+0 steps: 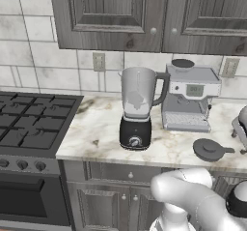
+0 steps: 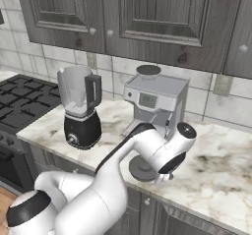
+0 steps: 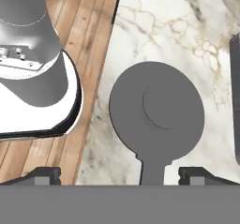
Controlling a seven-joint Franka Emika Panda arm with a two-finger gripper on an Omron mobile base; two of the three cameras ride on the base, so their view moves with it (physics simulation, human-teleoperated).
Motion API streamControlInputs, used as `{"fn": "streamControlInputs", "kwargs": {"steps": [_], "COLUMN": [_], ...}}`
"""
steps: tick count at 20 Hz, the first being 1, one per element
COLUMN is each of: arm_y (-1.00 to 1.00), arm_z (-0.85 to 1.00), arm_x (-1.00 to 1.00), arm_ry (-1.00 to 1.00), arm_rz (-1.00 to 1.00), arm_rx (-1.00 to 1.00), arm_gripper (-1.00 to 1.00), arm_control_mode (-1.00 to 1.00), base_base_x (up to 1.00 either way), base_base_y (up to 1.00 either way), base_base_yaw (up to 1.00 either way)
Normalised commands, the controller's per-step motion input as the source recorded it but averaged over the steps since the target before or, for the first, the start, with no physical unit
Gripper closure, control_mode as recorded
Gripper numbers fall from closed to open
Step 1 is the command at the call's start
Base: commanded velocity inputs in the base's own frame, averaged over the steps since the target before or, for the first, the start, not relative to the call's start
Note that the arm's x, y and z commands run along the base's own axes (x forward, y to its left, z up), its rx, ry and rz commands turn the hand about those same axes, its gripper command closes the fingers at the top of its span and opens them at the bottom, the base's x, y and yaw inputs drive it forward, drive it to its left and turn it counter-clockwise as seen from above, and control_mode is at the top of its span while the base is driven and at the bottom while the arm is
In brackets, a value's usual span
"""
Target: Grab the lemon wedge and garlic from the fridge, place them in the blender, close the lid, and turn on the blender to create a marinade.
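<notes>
The gripper [image 3: 119, 175] hangs straight above the round dark grey lid [image 3: 157, 108] with a raised centre knob and a short flat tab, its two dark fingertips spread wide on either side of that tab and touching nothing. The lid lies flat on the white marble counter [image 3: 154, 26], near the front edge, just in front of the boxy silver coffee machine [image 2: 155, 103].

It looks like a stiff, light plastic disc that should not bend or break, though its smooth flat face offers little purchase. The raised knob, or the tab between the fingertips, seems the sensible place to pinch; the thin rim would likely slip.

Further off, to the left along the counter, stands the black-based blender [image 1: 137, 107] with a clear grey handled jar, its top uncovered, beside the black gas stove [image 1: 31, 121].
</notes>
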Motion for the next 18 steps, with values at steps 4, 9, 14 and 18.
{"fn": "streamControlInputs", "kwargs": {"steps": [4, 9, 14, 18], "arm_y": [0.00, 0.00, -0.01, -0.10], "arm_z": [-0.25, -0.21, -0.26, -0.33], "arm_x": [0.20, 0.15, 0.17, 0.19], "arm_ry": [0.07, 0.01, 0.00, 0.00], "arm_rz": [0.02, 0.00, 0.00, 0.00], "arm_rx": [0.00, 0.01, 0.02, 0.02], "arm_gripper": [-1.00, -1.00, -1.00, -1.00], "arm_control_mode": [-1.00, -1.00, -1.00, -1.00], "base_base_x": [0.00, 0.00, 0.00, 0.00], "base_base_y": [0.00, 0.00, 0.00, 0.00], "base_base_yaw": [0.00, 0.00, 0.00, 0.00]}}
